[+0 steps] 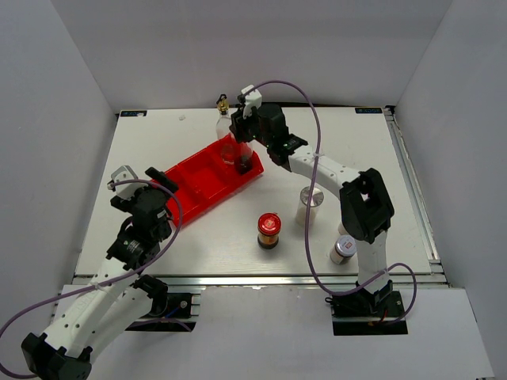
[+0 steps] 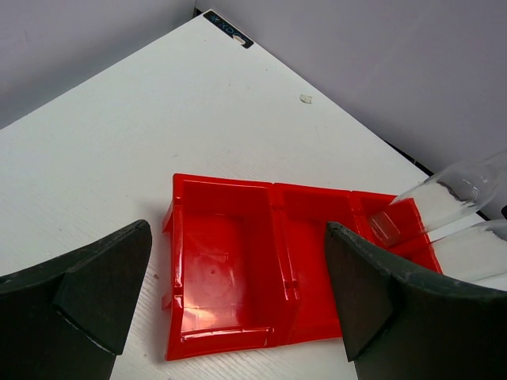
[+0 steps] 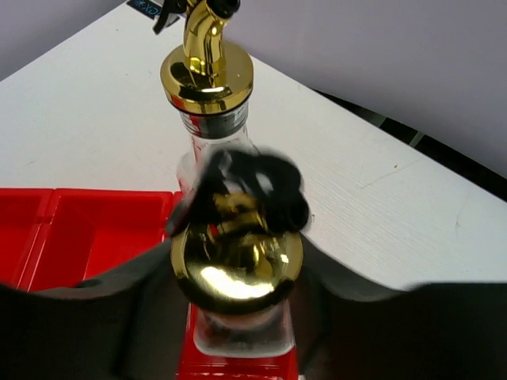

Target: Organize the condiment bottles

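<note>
Pinched a tall clear glass bottle [image 3: 238, 265] [image 1: 242, 158] between the matte black fingers [image 3: 95, 324] of the right gripper, with its polished gold dome pourer just above the fingertips and its base down in the end compartment of a glossy red plastic tray [image 2: 222, 261]. Showed a second glass bottle [image 3: 207, 79], with a curved gold spout, just beyond those fingers; could not tell whether inside the tray. Held the left gripper [image 2: 238, 293] spread wide and empty, wedge-shaped pads [image 2: 103, 293] framing the tray's bare compartments ahead. Found a dark red-lidded jar [image 1: 269, 229], a white shaker [image 1: 310, 204] and a second white shaker [image 1: 344, 249], both cylindrical and silver-lidded, on the white table [image 1: 356, 150], well apart from both sets of fingers. Carried labels too small to read; likewise a dark sticker [image 2: 227, 28] at the far table edge.
</note>
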### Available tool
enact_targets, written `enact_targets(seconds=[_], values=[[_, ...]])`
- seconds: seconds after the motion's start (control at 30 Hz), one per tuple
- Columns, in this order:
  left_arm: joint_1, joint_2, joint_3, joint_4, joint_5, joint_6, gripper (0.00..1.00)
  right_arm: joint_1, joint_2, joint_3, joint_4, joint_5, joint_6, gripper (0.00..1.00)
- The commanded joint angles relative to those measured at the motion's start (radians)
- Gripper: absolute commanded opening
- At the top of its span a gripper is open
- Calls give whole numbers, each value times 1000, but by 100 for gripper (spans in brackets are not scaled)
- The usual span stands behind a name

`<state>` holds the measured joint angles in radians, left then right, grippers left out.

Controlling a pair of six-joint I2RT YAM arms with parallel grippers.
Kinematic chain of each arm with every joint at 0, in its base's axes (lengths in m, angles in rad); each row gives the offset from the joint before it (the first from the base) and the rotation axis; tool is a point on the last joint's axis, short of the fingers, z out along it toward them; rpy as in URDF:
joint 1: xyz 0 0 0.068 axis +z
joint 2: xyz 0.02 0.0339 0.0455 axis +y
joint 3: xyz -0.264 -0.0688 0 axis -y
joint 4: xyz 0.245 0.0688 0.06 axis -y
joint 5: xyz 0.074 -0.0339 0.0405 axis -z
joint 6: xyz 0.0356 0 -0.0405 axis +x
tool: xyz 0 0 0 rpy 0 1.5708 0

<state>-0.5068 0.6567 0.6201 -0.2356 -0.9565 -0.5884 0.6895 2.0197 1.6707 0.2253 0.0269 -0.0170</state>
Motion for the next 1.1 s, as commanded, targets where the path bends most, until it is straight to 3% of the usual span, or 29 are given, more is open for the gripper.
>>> enact_targets(seconds=[0.0,0.13,0.23,0.57,0.8,0.97,1.07], values=[[2,-14,-2,-8,1,-5,98,5,-44,-3,102,7,9,57],[2,-14,3,-14,9,-10,98,7,-62,-11,89,2,9,70],[2,-14,10,-25,15,-11,98,7,-85,-20,80,-8,9,89],[2,4,30,-28,125,-7,98,5,-266,-126,-27,-32,-3,89],[2,102,49,40,326,-5,98,5,-539,-383,-96,143,3,89],[-15,217,52,113,620,-17,98,-4,-691,-561,-174,382,52,89],[-85,271,58,136,644,-13,98,-37,-791,-627,-256,450,124,89]])
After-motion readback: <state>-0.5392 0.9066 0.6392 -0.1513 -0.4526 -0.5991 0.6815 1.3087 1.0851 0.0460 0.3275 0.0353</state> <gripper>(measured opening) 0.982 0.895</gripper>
